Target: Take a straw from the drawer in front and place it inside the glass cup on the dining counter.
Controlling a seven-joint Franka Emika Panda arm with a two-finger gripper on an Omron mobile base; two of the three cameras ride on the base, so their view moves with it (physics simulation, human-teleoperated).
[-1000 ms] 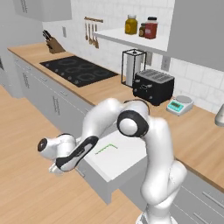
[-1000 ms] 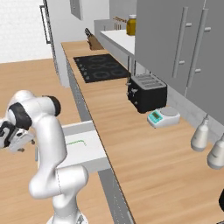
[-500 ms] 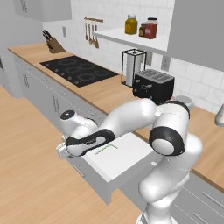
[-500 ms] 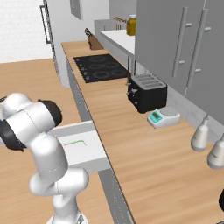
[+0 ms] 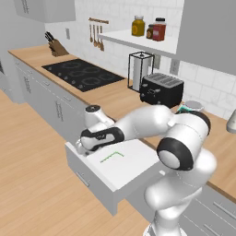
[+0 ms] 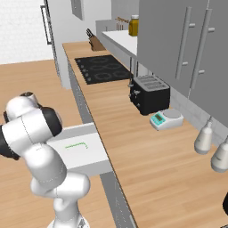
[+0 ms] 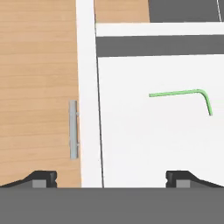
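The drawer (image 5: 90,177) stands pulled out of the grey cabinets, white inside (image 7: 144,148), with its slim bar handle (image 7: 73,130) on the front. A thin green straw (image 7: 183,93) with a bent end lies flat on the drawer floor, also seen as the straw (image 5: 113,156) and the straw (image 6: 75,145). My gripper (image 5: 81,147) hangs over the drawer's front left corner, pointing down. Its jaws (image 7: 111,178) are open and empty, straddling the drawer's front edge, with the straw well off to one side. The glass cup and the dining counter are out of view.
Behind the drawer runs the wooden wall counter (image 5: 115,99) with a black toaster (image 5: 161,90), a paper towel holder (image 5: 139,71), a cooktop (image 5: 78,73) and a small scale (image 6: 164,119). Wood floor (image 5: 37,184) lies in front of the drawer.
The arm has swung right, from out over the floor to above the drawer's front edge. The jaws stayed open. The straw has not moved.
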